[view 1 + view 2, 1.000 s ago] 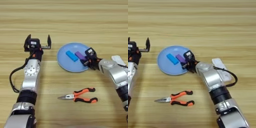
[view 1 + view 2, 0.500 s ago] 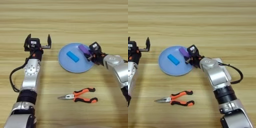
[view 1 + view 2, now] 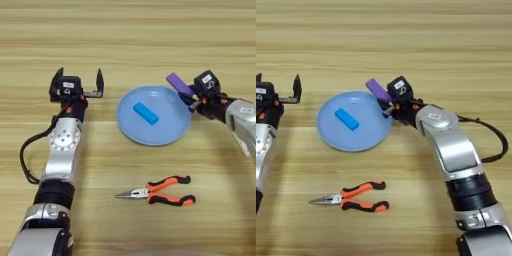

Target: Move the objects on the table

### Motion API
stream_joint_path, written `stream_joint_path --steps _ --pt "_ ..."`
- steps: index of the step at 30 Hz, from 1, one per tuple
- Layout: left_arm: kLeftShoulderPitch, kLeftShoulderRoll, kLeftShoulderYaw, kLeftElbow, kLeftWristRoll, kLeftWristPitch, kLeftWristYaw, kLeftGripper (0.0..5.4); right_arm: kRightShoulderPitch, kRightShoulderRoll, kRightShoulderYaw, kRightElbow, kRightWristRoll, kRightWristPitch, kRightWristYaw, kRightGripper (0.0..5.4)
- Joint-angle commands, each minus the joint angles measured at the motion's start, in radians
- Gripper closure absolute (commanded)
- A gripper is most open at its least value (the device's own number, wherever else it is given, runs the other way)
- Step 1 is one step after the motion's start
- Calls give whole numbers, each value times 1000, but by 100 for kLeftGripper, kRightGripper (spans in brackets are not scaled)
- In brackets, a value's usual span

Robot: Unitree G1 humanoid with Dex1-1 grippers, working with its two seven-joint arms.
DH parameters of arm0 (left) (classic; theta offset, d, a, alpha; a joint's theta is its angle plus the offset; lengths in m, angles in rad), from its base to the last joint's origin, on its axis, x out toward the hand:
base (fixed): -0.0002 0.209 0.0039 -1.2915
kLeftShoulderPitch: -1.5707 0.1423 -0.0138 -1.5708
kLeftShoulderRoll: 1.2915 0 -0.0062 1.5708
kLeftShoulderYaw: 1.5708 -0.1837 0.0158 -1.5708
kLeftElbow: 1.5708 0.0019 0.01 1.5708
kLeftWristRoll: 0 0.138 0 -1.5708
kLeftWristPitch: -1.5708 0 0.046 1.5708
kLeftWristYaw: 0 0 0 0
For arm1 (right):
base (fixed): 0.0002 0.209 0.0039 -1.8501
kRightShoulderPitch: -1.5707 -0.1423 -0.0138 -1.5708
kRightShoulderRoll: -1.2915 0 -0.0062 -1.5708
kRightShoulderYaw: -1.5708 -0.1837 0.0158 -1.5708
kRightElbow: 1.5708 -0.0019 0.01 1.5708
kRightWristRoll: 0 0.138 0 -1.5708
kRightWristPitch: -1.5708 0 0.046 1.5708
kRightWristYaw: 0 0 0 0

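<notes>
Table (image 3: 150,30): broad light-brown wood with horizontal grain, filling both views.
Plate (image 3: 170,135): round, light blue, near the table's centre; a small blue block (image 3: 145,113) lies flat inside it, left of its middle.
Purple block (image 3: 179,84): tilted, raised over the plate's upper right rim, one end pinched in the right gripper (image 3: 192,100); the fingers are closed on it; the right arm reaches in from the right side.
Pliers (image 3: 159,190): orange-and-black handles, thin steel tip pointing left; flat on the table below the plate, apart from it and from both grippers.
Left gripper (image 3: 76,82): left of the plate, above the table, fingers spread wide and holding nothing; the left arm extends up from the lower left.
</notes>
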Motion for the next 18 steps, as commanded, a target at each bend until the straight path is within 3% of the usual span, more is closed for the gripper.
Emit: stream_joint_path --steps 1,9,18 --pt "-7 0 -4 -3 -2 -4 -8 0 -2 -48 -31 -42 22 -18 34 398" --pt "-11 7 -2 0 -2 -7 -16 0 2 -124 -81 -81 79 -38 110 398" --pt "-16 11 -2 2 -5 -9 -28 0 66 -196 -140 -154 186 -90 233 398"
